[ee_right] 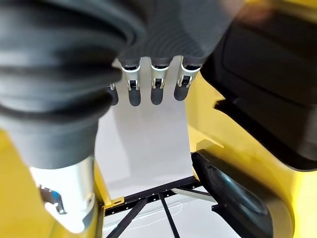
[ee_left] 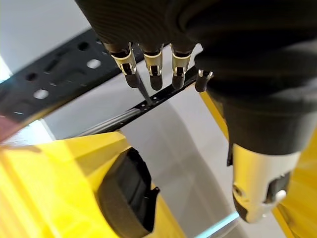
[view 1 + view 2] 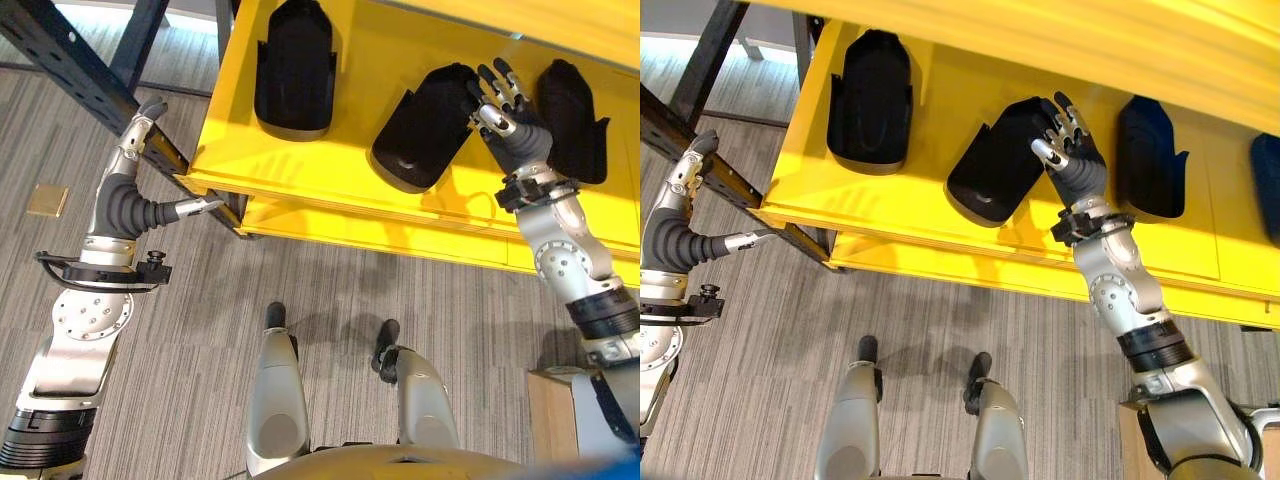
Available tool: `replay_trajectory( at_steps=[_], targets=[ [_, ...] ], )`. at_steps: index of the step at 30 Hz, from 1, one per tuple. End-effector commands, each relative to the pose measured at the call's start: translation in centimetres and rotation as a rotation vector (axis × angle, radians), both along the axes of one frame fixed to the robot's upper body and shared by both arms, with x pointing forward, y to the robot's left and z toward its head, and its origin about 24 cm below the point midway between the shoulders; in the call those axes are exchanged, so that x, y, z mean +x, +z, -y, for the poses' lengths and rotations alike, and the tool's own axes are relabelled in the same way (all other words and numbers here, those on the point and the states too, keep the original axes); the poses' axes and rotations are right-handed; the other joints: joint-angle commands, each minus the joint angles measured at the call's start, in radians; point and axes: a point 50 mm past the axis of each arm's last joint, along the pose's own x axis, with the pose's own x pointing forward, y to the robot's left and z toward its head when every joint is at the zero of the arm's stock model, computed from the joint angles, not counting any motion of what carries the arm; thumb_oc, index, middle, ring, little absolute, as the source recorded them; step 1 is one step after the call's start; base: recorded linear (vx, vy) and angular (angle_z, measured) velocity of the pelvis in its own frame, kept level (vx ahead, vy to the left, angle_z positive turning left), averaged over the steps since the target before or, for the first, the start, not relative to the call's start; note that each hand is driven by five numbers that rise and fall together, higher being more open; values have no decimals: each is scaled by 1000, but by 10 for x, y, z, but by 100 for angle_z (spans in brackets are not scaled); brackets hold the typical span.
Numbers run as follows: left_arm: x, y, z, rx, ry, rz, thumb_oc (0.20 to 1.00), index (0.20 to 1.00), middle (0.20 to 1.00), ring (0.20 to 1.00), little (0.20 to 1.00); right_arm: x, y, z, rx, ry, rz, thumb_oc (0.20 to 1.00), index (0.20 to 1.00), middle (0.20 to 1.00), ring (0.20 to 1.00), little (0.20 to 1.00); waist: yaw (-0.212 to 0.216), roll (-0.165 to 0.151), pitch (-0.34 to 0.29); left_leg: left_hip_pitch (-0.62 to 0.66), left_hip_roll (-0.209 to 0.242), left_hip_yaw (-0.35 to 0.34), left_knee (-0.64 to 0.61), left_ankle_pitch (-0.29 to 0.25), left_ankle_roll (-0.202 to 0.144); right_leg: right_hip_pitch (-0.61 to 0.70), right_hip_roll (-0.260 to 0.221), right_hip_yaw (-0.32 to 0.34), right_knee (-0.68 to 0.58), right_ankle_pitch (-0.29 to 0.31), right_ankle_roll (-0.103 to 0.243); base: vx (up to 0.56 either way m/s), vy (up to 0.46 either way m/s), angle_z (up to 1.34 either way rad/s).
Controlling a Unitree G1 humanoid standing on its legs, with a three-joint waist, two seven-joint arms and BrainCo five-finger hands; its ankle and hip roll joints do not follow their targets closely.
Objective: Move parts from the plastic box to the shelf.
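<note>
Three black moulded parts lie on the yellow shelf (image 3: pixel 330 170): one at the left (image 3: pixel 295 65), a tilted one in the middle (image 3: pixel 425 125) and one to the right (image 3: pixel 575 120). My right hand (image 3: pixel 510 120) is raised over the shelf between the middle and right parts. It is open, fingers spread and straight, the fingertips at the middle part's upper edge; it holds nothing. My left hand (image 3: pixel 128 170) is open and empty beside the shelf's black post (image 3: pixel 70 60), off the shelf's left end. The left wrist view shows its straight fingers (image 2: pixel 148 69) and the left part (image 2: pixel 126 198).
A dark blue part (image 3: pixel 1270 190) sits further right on the shelf. The black perforated frame runs diagonally along the shelf's left side. A tan box corner (image 3: pixel 555 400) stands on the grey carpet at lower right. A small tan square (image 3: pixel 47 200) lies on the floor at left.
</note>
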Motion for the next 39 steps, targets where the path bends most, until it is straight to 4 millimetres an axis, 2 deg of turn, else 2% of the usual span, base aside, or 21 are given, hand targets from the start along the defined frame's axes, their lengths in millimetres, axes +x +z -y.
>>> replay_trajectory(
  at_steps=[1, 6, 12, 17, 18, 24, 29, 39],
  targets=[
    [-8, 16, 18, 108, -61, 94, 1000, 1000, 1000, 1000, 1000, -15, 14, -1, 108, 29, 161, 1000, 1000, 1000, 1000, 1000, -18, -6, -81, 21, 37, -12, -73, 25, 13, 115, -32, 60, -81, 24, 56, 43, 23, -21],
    [-4, 23, 34, 122, -108, 176, 1000, 1000, 1000, 1000, 1000, -32, -7, -18, 215, 103, 149, 1000, 1000, 1000, 1000, 1000, -50, -7, -105, 62, 52, 15, -87, 23, 7, 150, -23, 76, -138, 46, 64, 34, 8, -24],
    [-1, 22, 53, 94, -189, 201, 1000, 1000, 1000, 1000, 1000, -46, -21, -24, 281, 129, 135, 1000, 1000, 1000, 1000, 1000, -75, -5, -124, 88, 57, 34, -103, 33, 4, 171, -24, 89, -181, 68, 72, 31, 5, -10],
    [11, 14, 82, 19, -359, 160, 1000, 1000, 1000, 1000, 1000, -57, -38, -36, 360, 163, 85, 1000, 1000, 1000, 1000, 1000, -92, 6, -138, 124, 63, 58, -119, 37, 0, 192, -29, 100, -203, 77, 76, 38, -11, -18],
    [14, 12, 93, -30, -440, 135, 1000, 1000, 1000, 1000, 1000, -61, -43, -40, 368, 176, 73, 1000, 1000, 1000, 1000, 1000, -100, 13, -137, 139, 66, 65, -122, 37, -2, 196, -30, 106, -199, 76, 76, 27, -5, -18],
    [26, 7, 110, -105, -535, 81, 1000, 1000, 1000, 1000, 1000, -66, -50, -45, 390, 195, 42, 1000, 1000, 1000, 1000, 1000, -116, 21, -133, 151, 69, 76, -118, 36, -5, 194, -31, 119, -186, 71, 74, 4, -1, -2],
    [38, 3, 125, -183, -590, 38, 1000, 1000, 1000, 1000, 1000, -70, -59, -42, 410, 168, 14, 1000, 1000, 1000, 1000, 1000, -140, 25, -129, 155, 76, 87, -109, 36, -7, 179, -27, 138, -171, 72, 72, -16, -5, -3],
    [60, -12, 135, -281, -560, -34, 1000, 1000, 1000, 1000, 1000, -71, -68, -41, 427, 152, -28, 1000, 1000, 1000, 1000, 1000, -162, 27, -118, 147, 85, 102, -101, 41, -11, 140, -23, 164, -146, 73, 67, -19, -6, -8]
  ],
)
